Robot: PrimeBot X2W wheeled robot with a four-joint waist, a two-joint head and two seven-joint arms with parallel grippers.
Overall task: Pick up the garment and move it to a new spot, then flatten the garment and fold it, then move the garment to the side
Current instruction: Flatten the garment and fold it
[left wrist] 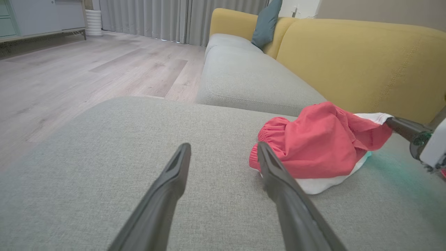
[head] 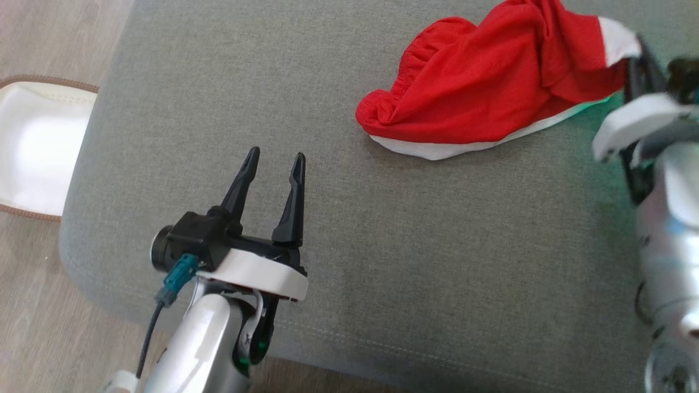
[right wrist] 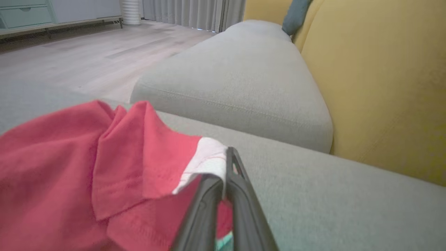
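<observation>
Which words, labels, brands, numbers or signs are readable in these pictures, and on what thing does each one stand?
None: there is no readable text in any view.
The red and white garment shows no print or tag.
The grey cushion and the yellow sofa back are plain.
The left claw and the right claw carry no visible marking.

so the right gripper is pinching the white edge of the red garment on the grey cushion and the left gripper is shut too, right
No: the left gripper is open, fingers spread over the grey cushion, as the head view shows. The right gripper is indeed shut on the white edge of the red garment.
</observation>
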